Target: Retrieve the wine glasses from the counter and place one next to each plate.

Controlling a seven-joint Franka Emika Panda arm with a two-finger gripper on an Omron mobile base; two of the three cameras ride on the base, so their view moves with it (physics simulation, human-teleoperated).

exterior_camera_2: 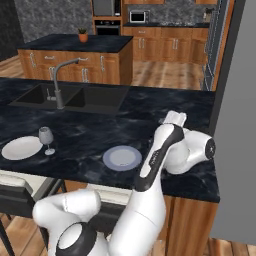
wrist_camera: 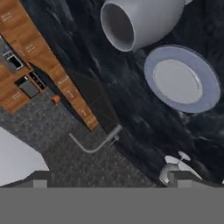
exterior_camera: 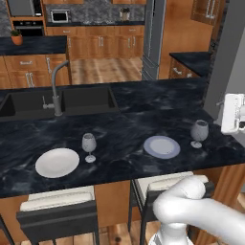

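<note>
— Beside the bluish plate (exterior_camera: 161, 147), on its right, stands one wine glass (exterior_camera: 199, 133), upright on the black bench (exterior_camera: 119, 119). The other wine glass (exterior_camera: 89, 147) is just right of the white plate (exterior_camera: 57, 162). Both look placed to me.

— Then what worries you?

— The right-hand glass. In the hand view its bowl (wrist_camera: 138, 22) sits close ahead of the camera, mouth toward me, with the bluish plate just beyond it. I judge that a careless pull-away or a swing of the wrist could clip the bowl and topple it; that thin stem and small foot won't forgive a nudge. It could also roll onto the plate.

— And the jaws?

— Their dark tips barely rise at the bottom of the hand view, well apart with nothing between them, so I read them as released.

— Arm pose?

— From the right base view the forearm (exterior_camera_2: 159, 150) climbs steeply over the bench edge, the wrist folded over the bench's right end. In the left base view the white hand (exterior_camera: 233, 114) hangs at the right edge, near that glass but apart from it.
</note>
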